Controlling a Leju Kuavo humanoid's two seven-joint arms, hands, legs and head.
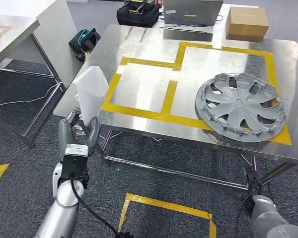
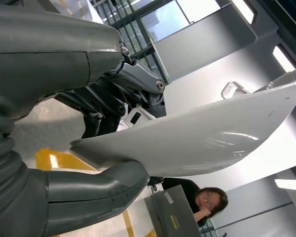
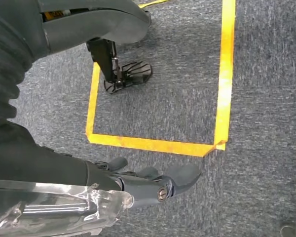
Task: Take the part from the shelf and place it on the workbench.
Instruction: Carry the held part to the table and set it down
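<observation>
My left hand (image 1: pixel 78 131) grips a white curved plastic part (image 1: pixel 90 94) and holds it upright just off the front left corner of the steel workbench (image 1: pixel 147 94). In the left wrist view the white part (image 2: pixel 199 138) lies between the thumb (image 2: pixel 94 192) and the dark fingers (image 2: pixel 113 98). The workbench top carries yellow tape rectangles. My right hand (image 3: pixel 154 182) hangs low over the carpet, its fingers stretched out and holding nothing.
A grey wheel cover (image 1: pixel 240 106) lies on the workbench's right side. At the back stand a black bag (image 1: pixel 138 14), a laptop (image 1: pixel 192 11) and a cardboard box (image 1: pixel 247 22). Another table (image 1: pixel 12 29) stands to the left. A yellow tape square (image 1: pixel 166 206) marks the floor. A person (image 2: pixel 209 202) sits nearby.
</observation>
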